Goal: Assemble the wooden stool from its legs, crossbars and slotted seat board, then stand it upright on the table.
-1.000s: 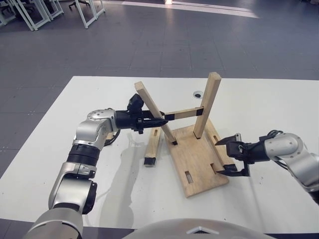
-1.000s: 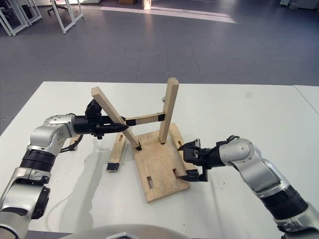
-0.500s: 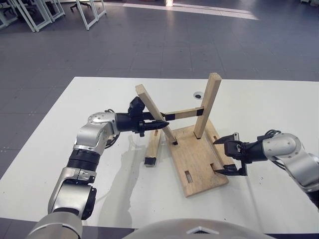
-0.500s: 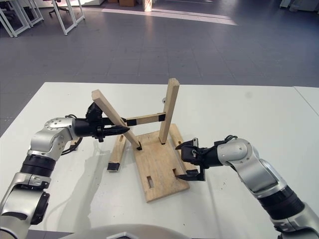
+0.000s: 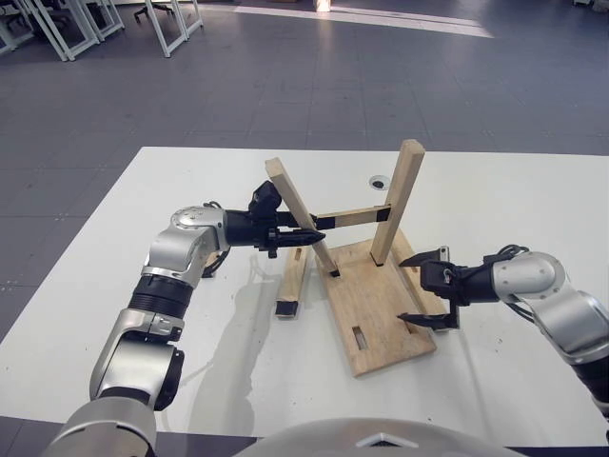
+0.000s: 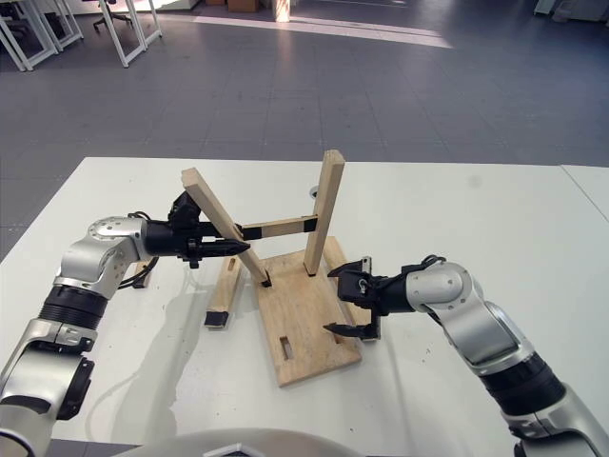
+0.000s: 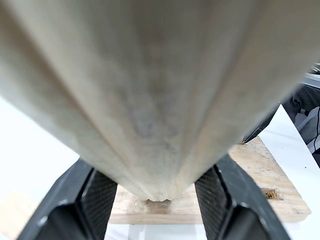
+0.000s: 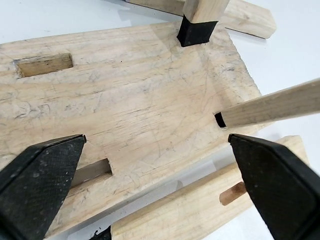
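The slotted seat board (image 5: pixel 376 319) lies flat on the white table (image 5: pixel 114 248). Two legs stand in its far slots, one leaning (image 5: pixel 297 211) and one upright (image 5: pixel 399 195), joined by a crossbar (image 5: pixel 350 218). My left gripper (image 5: pixel 306 236) is shut on the leaning leg (image 7: pixel 150 100), about midway along its length. My right gripper (image 5: pixel 405 289) is open, its fingers spanning the board's right edge (image 8: pixel 165 115). One loose leg (image 5: pixel 292 281) lies left of the board. Another loose leg (image 8: pixel 200 212) lies along the board's right side, under the right gripper.
A round cable hole (image 5: pixel 379 179) sits in the table behind the stool. A dark cable (image 5: pixel 217 262) trails by my left forearm. The table's near edge runs close below the board; bare surface lies left and right of it.
My right gripper has slid left so its open fingers now straddle the board's right edge. The left gripper has nudged the leaning leg slightly rightward.
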